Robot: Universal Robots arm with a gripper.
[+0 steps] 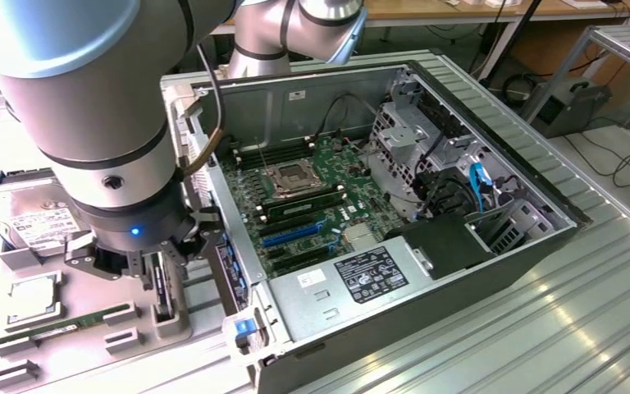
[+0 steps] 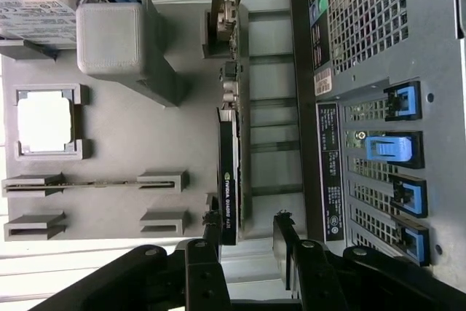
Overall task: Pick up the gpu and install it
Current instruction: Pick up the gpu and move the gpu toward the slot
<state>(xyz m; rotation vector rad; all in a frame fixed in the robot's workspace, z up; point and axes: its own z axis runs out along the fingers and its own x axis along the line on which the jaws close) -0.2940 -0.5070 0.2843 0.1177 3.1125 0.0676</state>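
GPU [image 2: 228, 172] standing on its long edge in a slot of the grey tray [image 2: 145, 143], directly under the gripper [image 2: 247, 232]. The gripper is released: its two black fingers [image 2: 212, 227] are spread wide, one on each side of the card's near end. The finger on the black cover side is just beside the card, while the other stands apart from the circuit-board side. Neither is seen pressing the card.

In the exterior view the gripper [image 1: 145, 264] hangs from the arm straight above the card [image 1: 163, 286], which stays seated in the tray [image 1: 85, 349].

Beyond the finger on the cover side, the tray also carries a memory stick [image 2: 87, 184] on edge in its clips, a square processor [image 2: 45, 121] in a pocket, and a hard drive [image 2: 36, 5] farther off.

Beyond the other finger stands the open computer case [image 1: 403, 312], its rear panel with blue slot latches [image 2: 386, 148] facing the tray.
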